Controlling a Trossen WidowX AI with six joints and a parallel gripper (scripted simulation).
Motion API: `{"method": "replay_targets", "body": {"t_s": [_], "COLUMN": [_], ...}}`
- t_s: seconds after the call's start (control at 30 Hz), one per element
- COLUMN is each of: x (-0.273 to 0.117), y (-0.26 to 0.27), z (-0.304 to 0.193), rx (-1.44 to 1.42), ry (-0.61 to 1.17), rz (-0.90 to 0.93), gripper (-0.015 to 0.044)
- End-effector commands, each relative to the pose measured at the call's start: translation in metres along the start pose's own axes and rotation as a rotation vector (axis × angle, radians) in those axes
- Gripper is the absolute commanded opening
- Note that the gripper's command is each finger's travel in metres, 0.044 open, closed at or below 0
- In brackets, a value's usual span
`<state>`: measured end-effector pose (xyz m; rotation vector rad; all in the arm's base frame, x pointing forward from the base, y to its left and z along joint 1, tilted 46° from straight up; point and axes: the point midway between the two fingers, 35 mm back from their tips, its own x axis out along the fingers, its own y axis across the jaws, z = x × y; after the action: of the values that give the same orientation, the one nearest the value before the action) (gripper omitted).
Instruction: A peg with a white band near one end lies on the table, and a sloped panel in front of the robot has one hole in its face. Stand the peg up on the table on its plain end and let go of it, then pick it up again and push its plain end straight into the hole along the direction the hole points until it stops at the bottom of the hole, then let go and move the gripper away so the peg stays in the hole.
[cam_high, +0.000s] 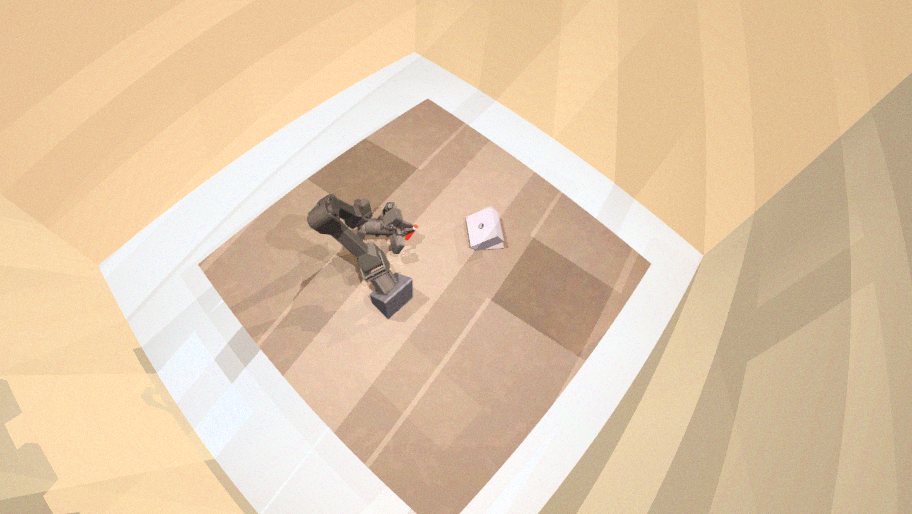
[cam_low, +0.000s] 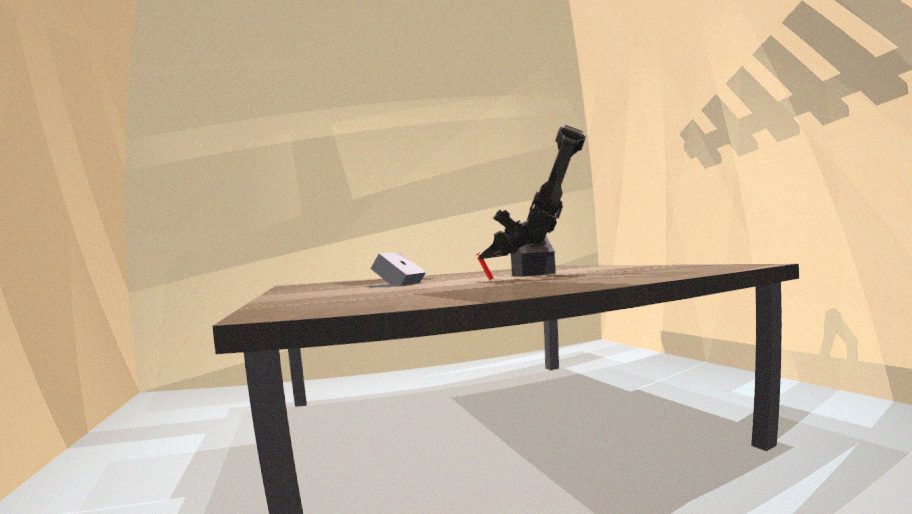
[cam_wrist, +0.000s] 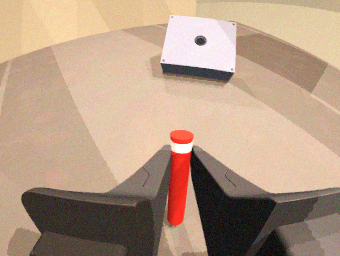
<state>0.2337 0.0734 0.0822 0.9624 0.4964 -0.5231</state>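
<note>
My gripper (cam_high: 414, 229) (cam_low: 480, 256) (cam_wrist: 180, 151) is shut on the red peg (cam_high: 409, 235) (cam_low: 486, 268) (cam_wrist: 179, 187), just below its white band near the upper end. The peg leans, its plain end low, at or close to the table (cam_high: 447, 408) (cam_low: 319, 307) (cam_wrist: 100, 105); contact cannot be told. In the exterior view its banded end tips toward the panel. The pale sloped panel (cam_high: 475, 238) (cam_low: 412, 270) (cam_wrist: 215, 56) stands apart from the gripper, its dark round hole (cam_high: 480, 226) (cam_low: 402, 262) (cam_wrist: 200, 40) empty.
The arm's dark base block (cam_high: 392, 297) (cam_low: 533, 262) stands behind the gripper. The panel is the only other raised object on the table, across from the arm. Its dark lower side (cam_wrist: 197, 71) faces the gripper in the wrist view.
</note>
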Motion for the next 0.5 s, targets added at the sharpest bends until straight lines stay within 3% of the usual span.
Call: {"method": "replay_targets", "body": {"t_s": [0.0, 0.47], "x": [-0.0018, -0.0096], "y": [0.0, -0.0005], "z": [-0.0008, -0.006], "rx": [0.001, 0.001], "ry": [-0.036, -0.156], "rz": [-0.003, -0.004], "gripper": [0.0049, 0.0049]}}
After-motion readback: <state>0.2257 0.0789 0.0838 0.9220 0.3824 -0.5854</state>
